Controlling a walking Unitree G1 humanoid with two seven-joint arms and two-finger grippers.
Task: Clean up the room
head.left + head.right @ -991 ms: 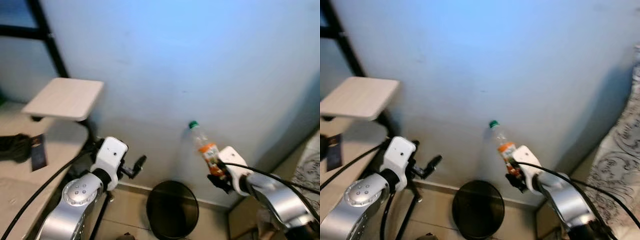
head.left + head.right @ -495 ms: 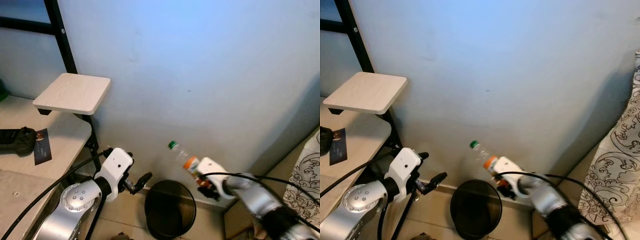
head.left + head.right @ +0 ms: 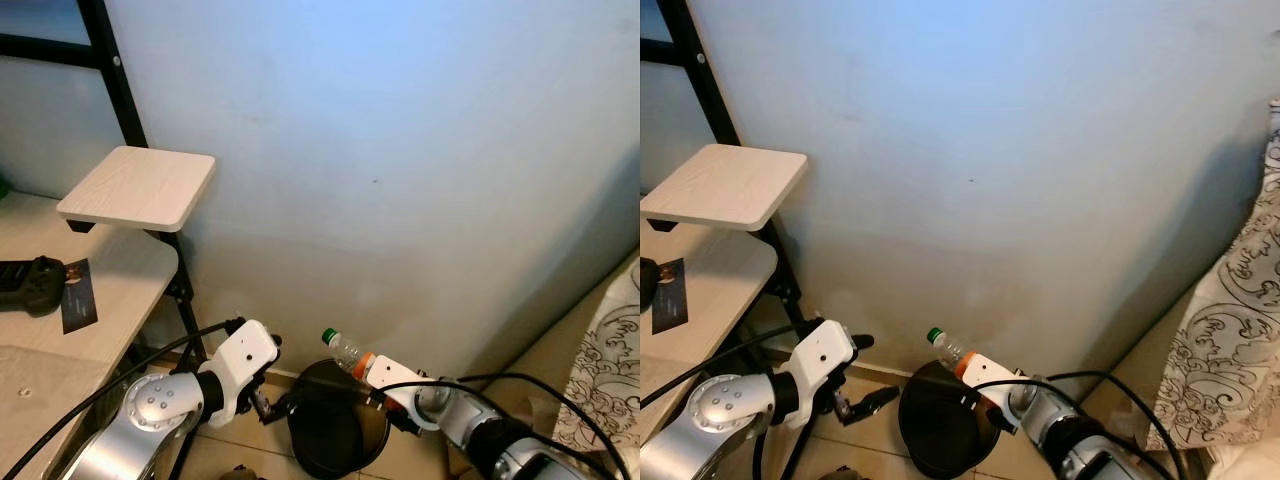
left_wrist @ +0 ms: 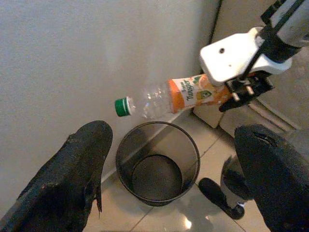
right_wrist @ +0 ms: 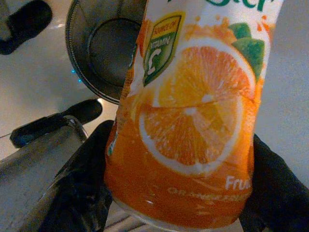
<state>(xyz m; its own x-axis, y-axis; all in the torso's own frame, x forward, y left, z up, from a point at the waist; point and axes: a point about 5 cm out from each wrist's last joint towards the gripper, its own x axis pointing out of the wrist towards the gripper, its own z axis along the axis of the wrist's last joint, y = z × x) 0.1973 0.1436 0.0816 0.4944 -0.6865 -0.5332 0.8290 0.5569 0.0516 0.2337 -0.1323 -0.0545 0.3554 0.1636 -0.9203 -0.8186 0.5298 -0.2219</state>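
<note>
A clear plastic bottle [image 3: 345, 351] with a green cap and an orange juice label hangs tilted, cap toward the wall, just above the rim of a round black bin [image 3: 332, 440]. My right gripper [image 3: 372, 374] is shut on the bottle's labelled end; in the right wrist view the bottle [image 5: 193, 111] sits between the black fingers [image 5: 79, 191], with the bin [image 5: 79, 36] below. My left gripper [image 3: 277, 407] hovers low, just left of the bin, open and holding nothing. The left wrist view looks at the bottle [image 4: 178, 94] over the bin [image 4: 193, 147].
The bin stands on a tiled floor against a pale blue wall. To the left are a wooden shelf [image 3: 140, 188], a black frame post [image 3: 118, 85] and a desk [image 3: 110, 280] with a black object [image 3: 25, 283] and a card [image 3: 75, 308]. Patterned cloth [image 3: 1240, 320] hangs at right.
My right arm has brought the bottle down and left, from nearly upright at mid-height to tilted just over the bin. The left arm has dropped lower beside the bin.
</note>
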